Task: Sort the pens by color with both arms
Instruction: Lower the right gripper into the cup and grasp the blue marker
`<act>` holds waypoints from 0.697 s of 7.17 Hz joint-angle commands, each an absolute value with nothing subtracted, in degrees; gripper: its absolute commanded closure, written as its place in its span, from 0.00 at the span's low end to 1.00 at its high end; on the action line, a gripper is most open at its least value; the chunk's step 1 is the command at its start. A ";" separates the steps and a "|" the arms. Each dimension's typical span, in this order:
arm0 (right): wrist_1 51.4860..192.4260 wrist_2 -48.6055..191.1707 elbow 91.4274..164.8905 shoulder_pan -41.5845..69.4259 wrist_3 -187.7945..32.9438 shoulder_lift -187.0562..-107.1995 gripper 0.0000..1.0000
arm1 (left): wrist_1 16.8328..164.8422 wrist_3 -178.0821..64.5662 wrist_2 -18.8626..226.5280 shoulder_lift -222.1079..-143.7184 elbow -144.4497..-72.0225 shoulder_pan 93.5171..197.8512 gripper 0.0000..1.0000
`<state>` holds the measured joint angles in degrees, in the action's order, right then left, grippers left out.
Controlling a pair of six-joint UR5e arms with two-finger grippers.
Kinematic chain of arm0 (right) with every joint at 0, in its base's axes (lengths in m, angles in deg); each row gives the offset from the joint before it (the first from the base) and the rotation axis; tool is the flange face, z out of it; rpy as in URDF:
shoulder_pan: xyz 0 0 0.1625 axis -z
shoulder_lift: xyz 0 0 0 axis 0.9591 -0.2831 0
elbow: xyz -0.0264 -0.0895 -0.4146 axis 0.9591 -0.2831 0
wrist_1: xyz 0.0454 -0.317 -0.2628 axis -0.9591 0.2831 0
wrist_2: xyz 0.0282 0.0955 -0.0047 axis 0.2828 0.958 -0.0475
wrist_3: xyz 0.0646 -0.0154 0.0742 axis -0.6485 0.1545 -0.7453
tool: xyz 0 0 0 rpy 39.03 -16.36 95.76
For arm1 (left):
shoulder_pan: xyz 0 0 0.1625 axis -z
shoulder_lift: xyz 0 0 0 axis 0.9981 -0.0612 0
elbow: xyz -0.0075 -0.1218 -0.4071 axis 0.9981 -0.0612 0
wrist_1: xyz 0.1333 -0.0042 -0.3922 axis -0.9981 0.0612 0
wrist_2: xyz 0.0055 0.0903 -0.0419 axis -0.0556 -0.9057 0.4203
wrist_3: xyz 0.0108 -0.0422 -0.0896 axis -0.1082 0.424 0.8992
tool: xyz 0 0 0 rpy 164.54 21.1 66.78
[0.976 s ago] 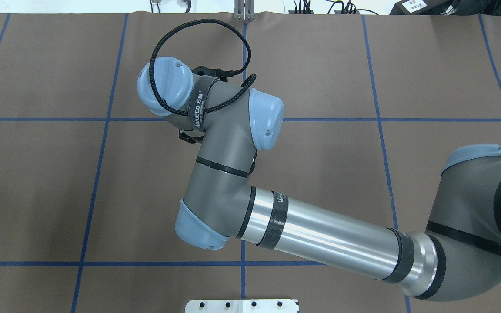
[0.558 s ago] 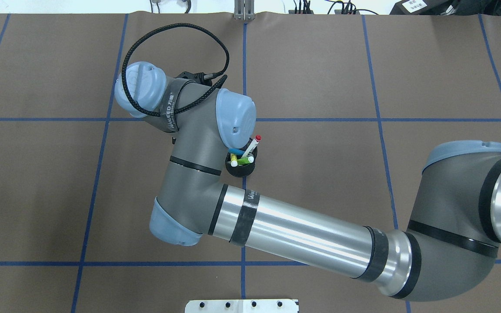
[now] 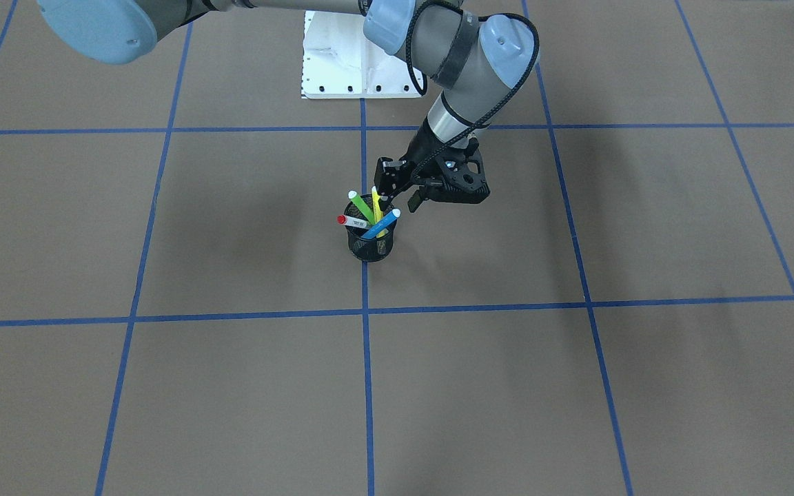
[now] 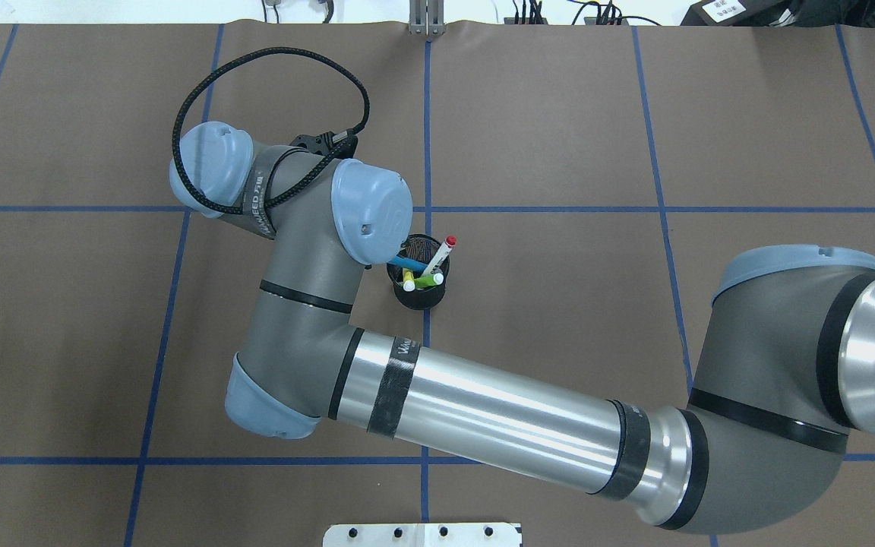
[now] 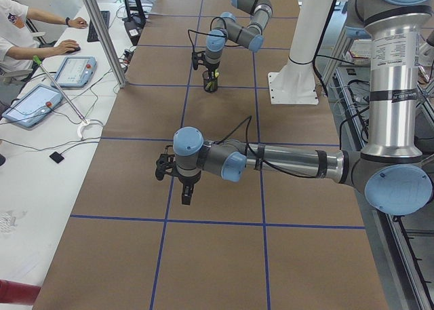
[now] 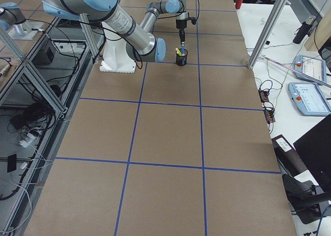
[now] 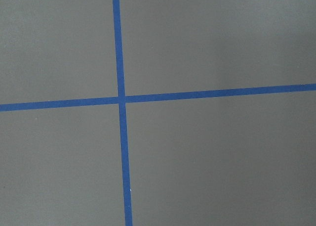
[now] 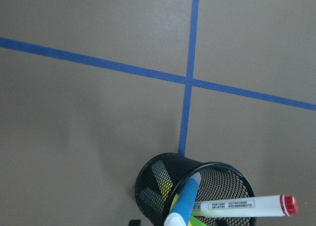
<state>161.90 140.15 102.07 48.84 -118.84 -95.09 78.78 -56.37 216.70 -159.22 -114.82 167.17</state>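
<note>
The four pens stand together, slanted, in a small black wire-mesh cup [image 3: 369, 249] near the middle of the table: a blue pen [image 3: 381, 225] with a white tip, a green pen [image 3: 360, 207] with a white tip, a yellow pen [image 3: 375, 201], and a white-barrelled pen with a red end [image 3: 353, 221] leaning furthest out over the rim. The cup sits on a line of blue tape [image 3: 368, 386], close to a crossing of lines.

The right gripper [image 3: 399, 198] hangs just beside the cup, on its left side as seen from overhead and above the rim. In the front-facing view its black fingers look parted with nothing between them. From overhead, the right arm [image 4: 483, 406] reaches across the middle and hides that gripper; one light-blue joint cap [image 4: 371, 220] overlaps the cup's edge.

The left gripper [image 5: 187, 193] points down over bare table, well apart from the cup; whether its jaws are apart or closed I cannot tell. The left arm [image 5: 285, 162] stretches low across the table.

The table [image 3: 231, 386] is covered in matte brown sheet, marked in large squares by the tape. A white base plate [image 3: 331, 65] lies at the robot's edge. Beyond the far edge, a person's hand [image 5: 68, 47] rests on a side bench near two tablets [image 5: 74, 69].
</note>
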 commanded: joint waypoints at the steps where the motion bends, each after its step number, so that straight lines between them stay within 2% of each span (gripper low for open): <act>1: 162.28 139.93 101.79 48.77 -117.62 -94.99 0.39 | 78.71 -56.37 216.68 -159.19 -114.83 167.17 0.00; 5: 161.75 137.92 101.79 49.29 -116.73 -95.95 0.45 | 78.71 -56.37 216.69 -159.19 -114.74 167.17 0.00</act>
